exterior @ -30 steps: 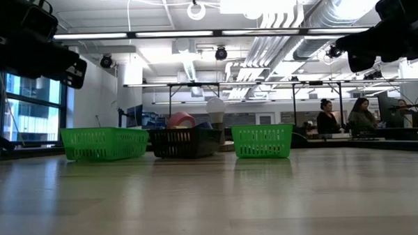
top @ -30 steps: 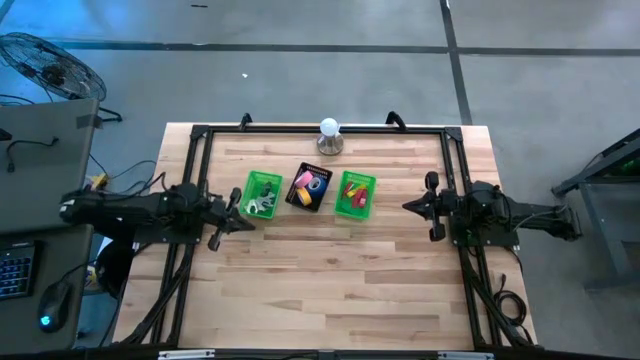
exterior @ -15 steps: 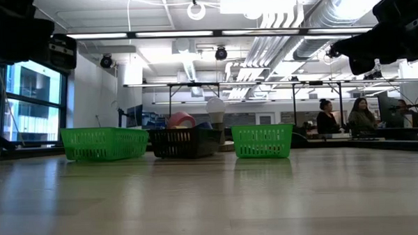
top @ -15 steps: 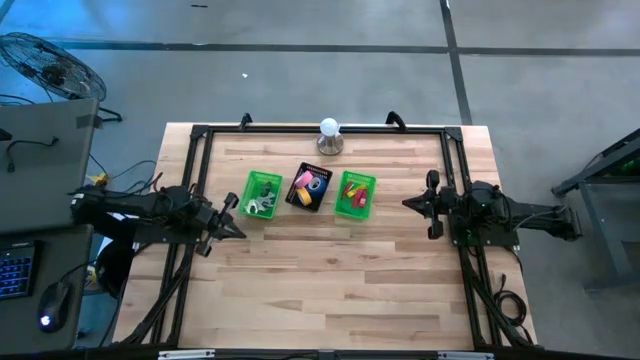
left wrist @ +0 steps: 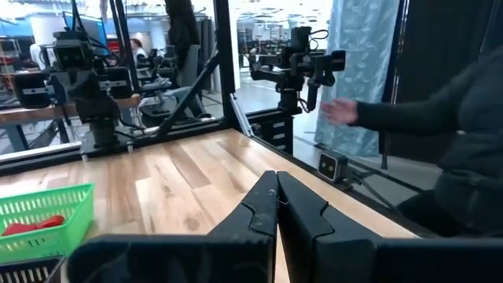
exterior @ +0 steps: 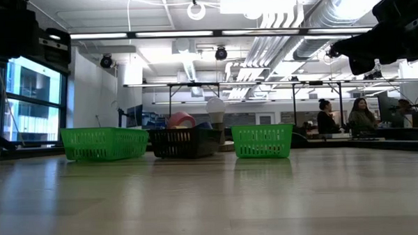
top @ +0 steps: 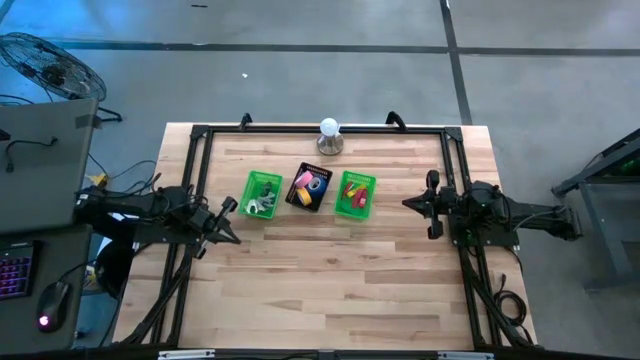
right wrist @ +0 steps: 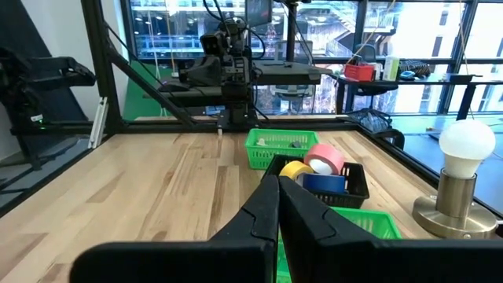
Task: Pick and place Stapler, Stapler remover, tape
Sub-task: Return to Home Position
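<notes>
Three baskets stand in a row on the far half of the wooden table. The left green basket (top: 263, 194) holds pale metal stapler removers (top: 262, 206). The black middle basket (top: 310, 187) holds tape rolls: pink (right wrist: 324, 159), yellow (right wrist: 295, 170) and blue (right wrist: 324, 183). The right green basket (top: 355, 194) holds red staplers (top: 350, 198). My left gripper (top: 236, 238) hangs shut near the table's left edge, pointing level and slanting toward the near edge, clear of the baskets. Near the right edge, my right gripper (top: 405, 205) hangs shut, pointing level at the baskets.
A lamp with a white bulb (top: 329, 137) stands at the far edge behind the baskets. A black frame (top: 200, 132) runs round the table's edges. The near half of the table (top: 330, 290) is bare wood. A person's arm (left wrist: 409, 110) shows beyond the table's near right corner.
My left gripper has swung away from the left green basket toward the table's near edge and drawn back a little toward the left edge, staying shut. The right arm and the baskets have kept still.
</notes>
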You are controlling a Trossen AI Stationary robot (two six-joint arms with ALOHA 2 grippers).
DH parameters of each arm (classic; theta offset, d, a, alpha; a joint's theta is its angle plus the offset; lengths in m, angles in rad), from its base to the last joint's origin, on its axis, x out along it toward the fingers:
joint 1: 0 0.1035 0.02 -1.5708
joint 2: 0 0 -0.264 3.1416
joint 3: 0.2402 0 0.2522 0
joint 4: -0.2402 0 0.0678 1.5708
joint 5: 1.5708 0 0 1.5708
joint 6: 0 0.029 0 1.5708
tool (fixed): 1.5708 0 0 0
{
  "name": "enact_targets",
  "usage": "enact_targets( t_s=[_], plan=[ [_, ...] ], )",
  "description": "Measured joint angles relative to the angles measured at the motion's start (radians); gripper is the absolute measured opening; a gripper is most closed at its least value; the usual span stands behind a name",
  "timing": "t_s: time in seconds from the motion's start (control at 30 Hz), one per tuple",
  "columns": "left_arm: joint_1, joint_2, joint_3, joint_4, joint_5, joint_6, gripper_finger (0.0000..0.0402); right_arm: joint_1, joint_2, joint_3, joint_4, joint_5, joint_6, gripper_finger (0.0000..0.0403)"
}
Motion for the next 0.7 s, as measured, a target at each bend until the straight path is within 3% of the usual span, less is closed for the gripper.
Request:
enact_targets(
  t_s=[0.33, 0.7],
  plan=[
    [0.000, 0.002, 0.000, -0.001, -0.075, 0.000, 0.0000, 0.000, 0.000, 0.000, 0.000, 0.000, -0.001, 0.0000],
    [0.000, 0.002, 0.000, -0.005, -0.076, 0.000, 0.0000, 0.000, 0.000, 0.000, 0.000, 0.000, -0.001, 0.0000]
  ],
)
